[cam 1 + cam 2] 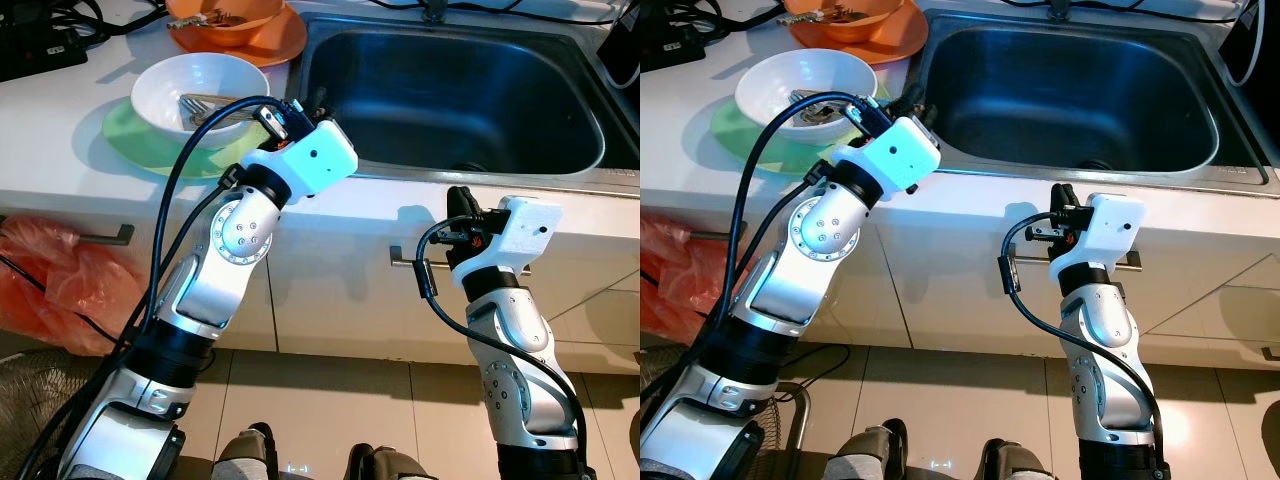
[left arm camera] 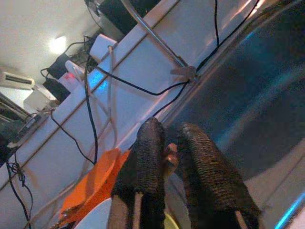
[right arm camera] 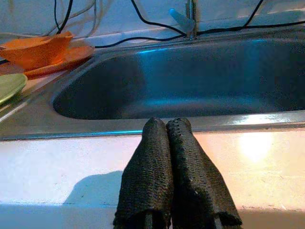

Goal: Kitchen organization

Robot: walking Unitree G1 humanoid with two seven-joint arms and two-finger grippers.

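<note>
Left eye view looks down on a white counter [image 1: 60,130] with a steel sink [image 1: 455,90] let into it, its basin bare down to the drain at the near wall. At the sink's left rim, a white bowl [image 1: 195,85] holding cutlery [image 1: 200,103] sits on a green plate [image 1: 125,135], the plate's near edge close to the counter's front lip. Behind them an orange bowl [image 1: 225,15] rests on an orange plate [image 1: 270,45], which nearly touches the sink's back left corner.

The left gripper [image 2: 171,143] is raised over the counter at the sink's near left corner, just beside the white bowl. Its two black fingers [image 2: 147,157] stand slightly apart with a small brownish object between them, pointing across the basin toward the faucet [image 2: 183,69] and the cables along the back wall.

The right gripper [image 3: 164,126] sits lower, in front of the counter edge near the sink's middle, beside the cabinet handle [image 1: 410,262]. Its fingers press together on nothing, their tips level with the strip of counter before the sink's front rim.

An orange plastic bag [image 1: 45,280] hangs against the cabinet front at far left. Tiled floor [image 1: 330,400] lies open between the two arms.
</note>
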